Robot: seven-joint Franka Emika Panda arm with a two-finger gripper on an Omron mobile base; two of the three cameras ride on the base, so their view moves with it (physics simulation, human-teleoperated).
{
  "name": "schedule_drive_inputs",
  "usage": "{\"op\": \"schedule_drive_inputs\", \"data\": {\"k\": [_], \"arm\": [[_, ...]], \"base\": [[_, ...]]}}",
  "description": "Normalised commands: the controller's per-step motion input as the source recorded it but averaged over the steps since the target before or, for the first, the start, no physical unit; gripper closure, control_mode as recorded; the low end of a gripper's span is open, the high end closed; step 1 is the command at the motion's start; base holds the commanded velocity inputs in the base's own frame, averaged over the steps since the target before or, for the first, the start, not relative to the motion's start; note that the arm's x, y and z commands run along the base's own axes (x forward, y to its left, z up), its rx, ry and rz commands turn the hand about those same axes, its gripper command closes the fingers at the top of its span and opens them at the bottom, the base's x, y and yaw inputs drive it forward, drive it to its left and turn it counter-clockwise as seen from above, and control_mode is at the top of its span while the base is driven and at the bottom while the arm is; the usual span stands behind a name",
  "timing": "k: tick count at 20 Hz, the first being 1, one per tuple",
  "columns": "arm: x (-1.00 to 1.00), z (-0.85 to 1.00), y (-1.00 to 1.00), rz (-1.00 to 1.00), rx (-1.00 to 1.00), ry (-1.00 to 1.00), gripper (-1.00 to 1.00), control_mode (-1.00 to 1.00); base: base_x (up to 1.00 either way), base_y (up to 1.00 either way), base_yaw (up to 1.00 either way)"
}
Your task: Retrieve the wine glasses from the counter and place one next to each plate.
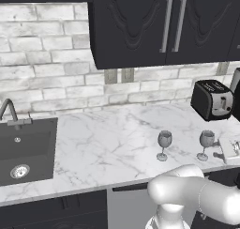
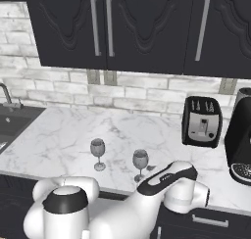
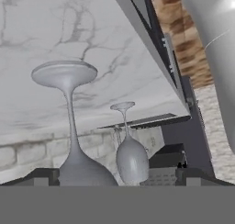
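Two clear wine glasses stand upright near the front edge of the marble counter [image 1: 108, 139]: the left one [image 1: 164, 140] [image 2: 97, 148] and the right one [image 1: 206, 139] [image 2: 140, 159]. My gripper [image 1: 219, 154] sits low over the counter just right of the right glass, open and holding nothing. The hand view is rolled upside down. It looks along the counter [image 3: 46, 25], with the near glass [image 3: 69, 108] close ahead between the spread fingertips of the gripper [image 3: 118, 182] and the far glass [image 3: 131, 159] behind it. The plates are out of view.
A black toaster [image 1: 212, 100] [image 2: 201, 121] stands at the back right, and a dark coffee machine [image 2: 240, 140] sits further right. The dark sink [image 1: 26, 148] and its faucet [image 1: 8, 108] lie to the left. Black wall cabinets [image 1: 159, 26] hang above.
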Motion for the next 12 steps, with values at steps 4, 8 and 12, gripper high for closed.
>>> {"op": "schedule_drive_inputs", "data": {"k": [4,8,12], "arm": [[0.02,-0.04,0.03,-0.03,0.0,0.09,-1.0,-1.0],[0.0,-0.05,-0.02,-0.08,0.0,0.08,-1.0,-1.0],[0.0,-0.03,-0.1,-0.12,0.02,0.07,-1.0,-1.0]], "base": [[0.0,0.0,0.0],[0.0,0.0,0.0],[0.0,0.0,0.0]]}}
